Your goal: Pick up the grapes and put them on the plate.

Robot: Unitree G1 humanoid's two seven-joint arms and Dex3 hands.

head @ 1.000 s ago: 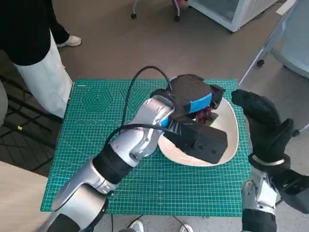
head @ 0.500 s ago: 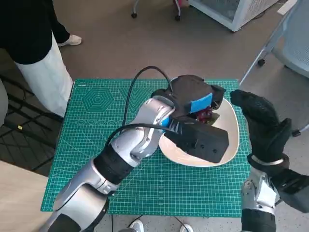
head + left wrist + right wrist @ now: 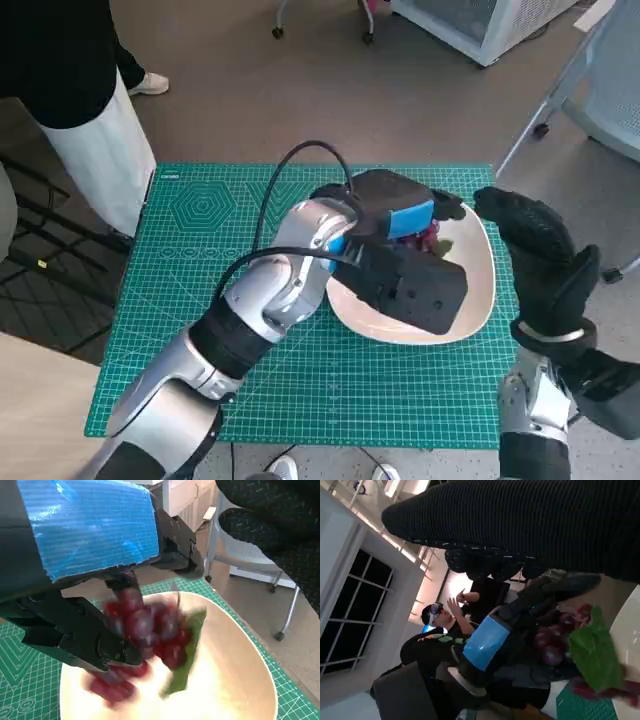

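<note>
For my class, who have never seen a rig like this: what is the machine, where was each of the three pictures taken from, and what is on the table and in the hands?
It is a humanoid robot with two arms. One picture looks down from its head; the other two come from cameras behind each wrist. On the table lies a green cutting mat with a white plate on it. The left hand, black with blue tape, is letting go of a bunch of red grapes with a green leaf over the plate. The right hand, in a black knitted glove, holds nothing and hangs beside the plate. A person stands by the table.

A green cutting mat [image 3: 200,260] covers the table; a person [image 3: 70,90] stands beside it.
</note>
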